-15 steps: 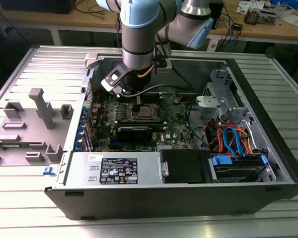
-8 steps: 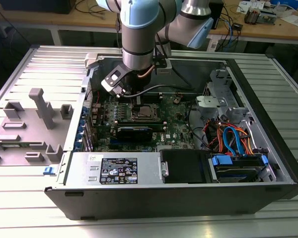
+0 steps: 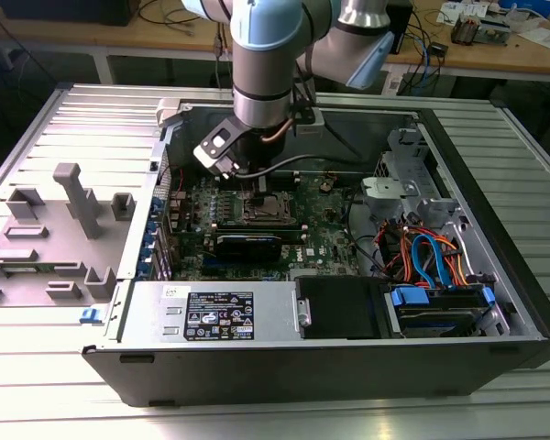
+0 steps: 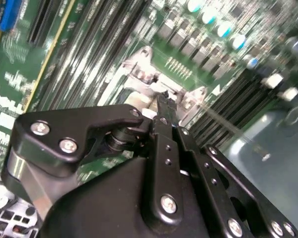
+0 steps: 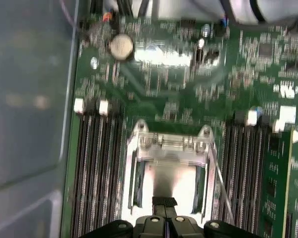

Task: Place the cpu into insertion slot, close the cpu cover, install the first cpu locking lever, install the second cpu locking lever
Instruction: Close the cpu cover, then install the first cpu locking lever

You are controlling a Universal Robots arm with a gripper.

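The insertion slot (image 3: 264,210) sits mid-board on the green motherboard inside the open computer case. In the first wrist view the cpu cover (image 5: 139,171) lies flat over the slot as a silver frame. The dull silver top of the cpu (image 5: 176,181) shows through its window. A thin metal locking lever (image 5: 220,181) runs along one side of the socket and also shows in the second wrist view (image 4: 228,126). My gripper (image 5: 165,203) is shut, its black fingertips together right over the cover's edge, with nothing seen between them. It hangs just above the socket in the exterior view (image 3: 258,188).
Long black memory slots (image 5: 97,173) flank the socket on both sides. A coin battery (image 5: 121,45) lies further along the board. A black graphics card (image 3: 247,244), the power supply (image 3: 211,316) and loose cables (image 3: 431,257) fill the case. A grey fixture (image 3: 64,220) stands at the exterior view's left.
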